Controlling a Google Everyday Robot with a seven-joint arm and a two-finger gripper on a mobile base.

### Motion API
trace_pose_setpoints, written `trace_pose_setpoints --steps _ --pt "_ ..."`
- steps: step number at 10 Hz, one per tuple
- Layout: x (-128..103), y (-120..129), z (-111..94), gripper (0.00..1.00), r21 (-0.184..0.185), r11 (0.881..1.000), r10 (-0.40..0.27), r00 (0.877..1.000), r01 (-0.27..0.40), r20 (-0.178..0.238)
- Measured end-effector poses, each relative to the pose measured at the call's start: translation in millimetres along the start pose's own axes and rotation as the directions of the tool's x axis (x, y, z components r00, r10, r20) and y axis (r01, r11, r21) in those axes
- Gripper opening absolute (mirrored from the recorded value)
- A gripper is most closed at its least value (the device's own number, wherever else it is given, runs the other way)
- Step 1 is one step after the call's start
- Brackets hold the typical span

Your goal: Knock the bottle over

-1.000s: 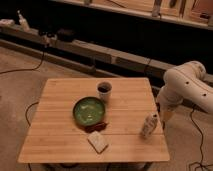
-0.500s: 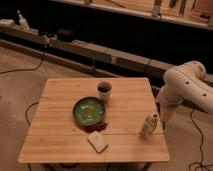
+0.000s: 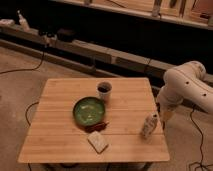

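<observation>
One bottle (image 3: 149,125), one cup (image 3: 104,91), one bowl (image 3: 89,110), one block (image 3: 98,141), one dark red-brown item beside bowl.

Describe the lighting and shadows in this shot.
Camera view: warm, dim light; the pale wooden table is the brightest area, the space behind it nearly black. Camera view: the round green bowl carries a pale sheen; the gripper, beside the small cream-white plastic bottle at the table's edge, sits in shade under the white arm.

The cream-white bottle (image 3: 149,125) bears faint darker patches; the counter (image 3: 55,140) is pale planked wood. The dark pincer (image 3: 163,118), just beside the bottle, hangs from a white arm (image 3: 187,85).
</observation>
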Motion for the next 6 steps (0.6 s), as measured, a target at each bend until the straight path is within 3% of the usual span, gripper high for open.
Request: trace_pose_setpoints --steps 4,6 --pt "-0.2 0.1 0.3 0.65 -0.001 1.000 0.003 1.000 -0.003 0.004" --pt "4.7 10.5 3.2 0.65 -0.042 0.999 0.020 1.000 -0.020 0.001"
